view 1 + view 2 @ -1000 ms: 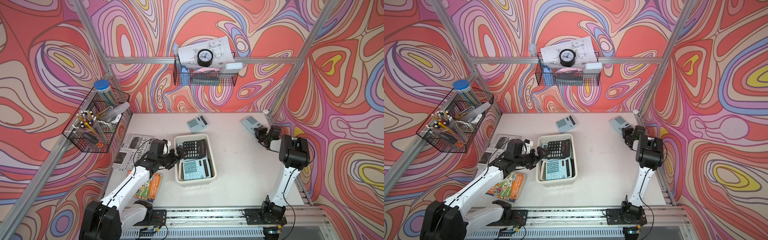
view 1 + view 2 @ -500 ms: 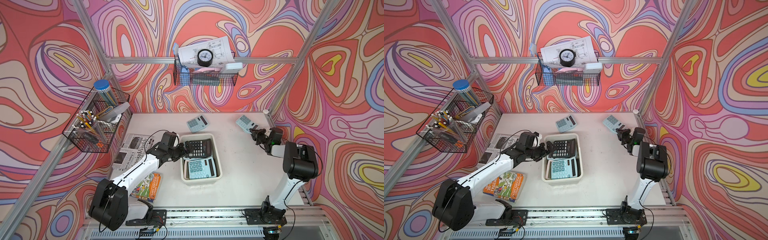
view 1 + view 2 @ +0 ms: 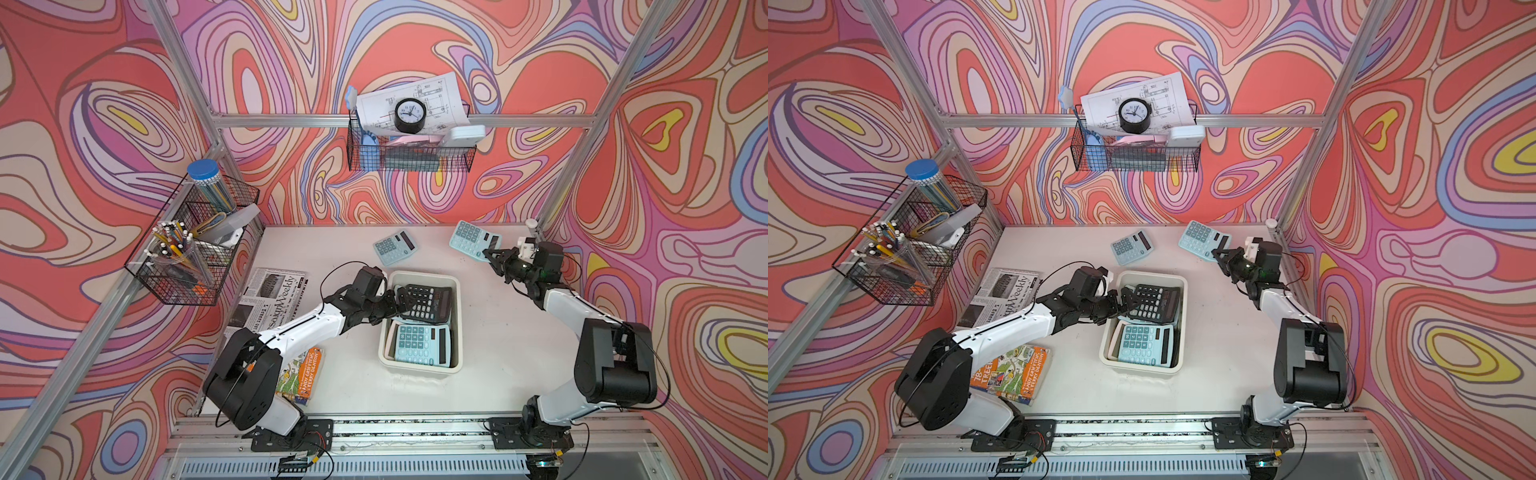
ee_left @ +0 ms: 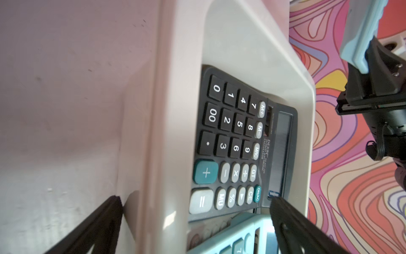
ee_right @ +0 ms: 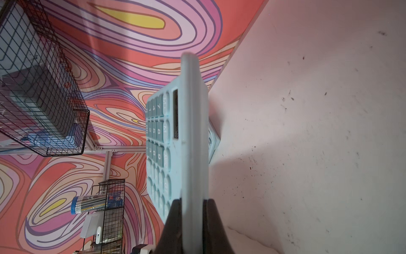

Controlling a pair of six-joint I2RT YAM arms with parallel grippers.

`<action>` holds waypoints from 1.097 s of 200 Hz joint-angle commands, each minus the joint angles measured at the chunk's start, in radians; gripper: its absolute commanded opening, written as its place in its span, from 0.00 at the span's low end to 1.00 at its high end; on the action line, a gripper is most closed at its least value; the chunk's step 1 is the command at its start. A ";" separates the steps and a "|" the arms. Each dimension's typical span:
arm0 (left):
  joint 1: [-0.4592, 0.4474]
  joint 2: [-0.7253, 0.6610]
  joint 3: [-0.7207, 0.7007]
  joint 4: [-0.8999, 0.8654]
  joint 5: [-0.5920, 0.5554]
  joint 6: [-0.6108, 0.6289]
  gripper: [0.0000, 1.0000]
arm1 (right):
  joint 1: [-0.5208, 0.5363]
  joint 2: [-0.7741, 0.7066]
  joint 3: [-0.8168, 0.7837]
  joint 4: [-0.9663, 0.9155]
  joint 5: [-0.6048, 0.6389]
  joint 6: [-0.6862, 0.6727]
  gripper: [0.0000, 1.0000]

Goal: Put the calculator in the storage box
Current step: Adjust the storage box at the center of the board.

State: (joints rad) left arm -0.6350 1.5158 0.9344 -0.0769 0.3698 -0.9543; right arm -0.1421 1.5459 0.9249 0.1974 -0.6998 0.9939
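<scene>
Clamping the light-blue calculator [image 3: 473,240] by one edge, my right end effector [image 3: 490,254] holds it off the table [image 3: 498,353], beyond the storage box [image 3: 419,277] at its far right corner. From my right wrist it shows edge-on, keys too blurred to read, the gripped edge hidden between my fingers [image 5: 173,220]. My left end effector [image 3: 397,306] gapes wide, straddling the box's left wall beside a black calculator [image 3: 428,303]. The second blue calculator [image 3: 419,345], at the box's near end, is cut off in my left wrist view.

Blue calculator [image 3: 473,241] in right claw [image 3: 489,255]
</scene>
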 commanded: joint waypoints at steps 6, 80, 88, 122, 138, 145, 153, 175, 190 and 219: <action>-0.055 0.019 0.021 0.096 0.002 -0.112 0.98 | -0.002 -0.080 0.077 -0.199 0.001 -0.164 0.00; -0.068 -0.079 -0.083 0.119 -0.112 -0.193 0.99 | 0.011 -0.114 0.157 -0.366 -0.104 -0.294 0.00; -0.029 -0.114 -0.104 0.096 -0.092 -0.173 0.99 | 0.022 -0.113 0.170 -0.390 -0.113 -0.317 0.00; 0.164 -0.227 -0.036 -0.149 0.075 0.048 0.99 | 0.120 -0.071 0.253 -0.552 -0.115 -0.465 0.00; 0.227 -0.242 0.063 -0.338 0.130 0.188 0.99 | 0.171 -0.057 0.271 -0.573 -0.142 -0.514 0.00; 0.256 -0.248 0.101 -0.400 0.147 0.240 0.99 | 0.187 -0.053 0.275 -0.579 -0.151 -0.529 0.00; 0.285 -0.258 0.138 -0.463 0.158 0.291 0.99 | 0.210 -0.044 0.287 -0.592 -0.162 -0.555 0.00; 0.381 -0.268 0.196 -0.549 0.280 0.384 0.99 | 0.279 -0.021 0.334 -0.666 -0.169 -0.643 0.00; 0.438 -0.242 0.222 -0.581 0.408 0.420 0.99 | 0.329 0.003 0.372 -0.719 -0.177 -0.707 0.00; 0.455 -0.173 0.269 -0.659 0.535 0.505 0.99 | 0.412 0.050 0.432 -0.812 -0.194 -0.837 0.00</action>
State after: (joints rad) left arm -0.1833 1.2858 1.1690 -0.5816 0.7319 -0.5850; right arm 0.2180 1.5692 1.3037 -0.5266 -0.8433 0.3130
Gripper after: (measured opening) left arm 0.987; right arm 0.127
